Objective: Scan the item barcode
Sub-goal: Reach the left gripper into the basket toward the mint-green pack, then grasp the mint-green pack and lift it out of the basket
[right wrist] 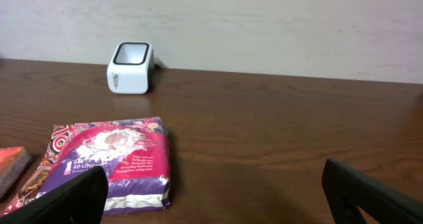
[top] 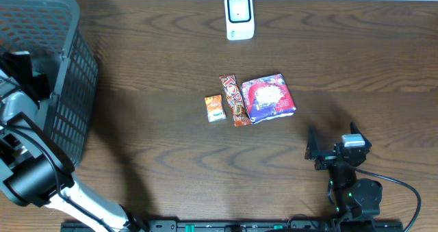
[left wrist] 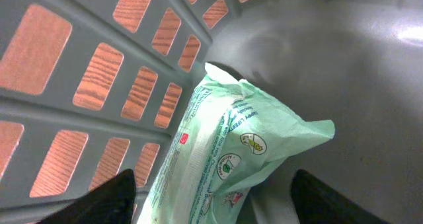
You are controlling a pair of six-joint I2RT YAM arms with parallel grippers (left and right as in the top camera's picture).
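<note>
Down inside the grey basket (left wrist: 370,85), the left gripper (left wrist: 213,179) is hanging with its jaws spread wide and gripping nothing. Its dark fingers (left wrist: 112,201) are straddling a green packet (left wrist: 231,141). The finger on the wall side is sitting just beside the packet's edge, though contact cannot be made out, and the other is standing apart from it. The green packet is lying on the basket floor against the slatted wall, its printed face with small round symbols turned up toward the wrist camera. Brown wood is showing through the slots. From overhead, the left arm is reaching into the basket, which is standing at the far left of the table (top: 157,47).

On the other side, the right gripper (right wrist: 213,171) is hovering low over the wood, likewise opened wide and empty. Ahead of it and to its left, a purple packet (right wrist: 112,161) is lying flat. A red candy bar (top: 233,100) is lying just beside that packet, and a small orange sachet (top: 215,108) just beside the bar. Farther off, a white scanner (right wrist: 130,67) is standing upright near the pale wall (right wrist: 264,19), well apart from the basket and the green packet in it.
</note>
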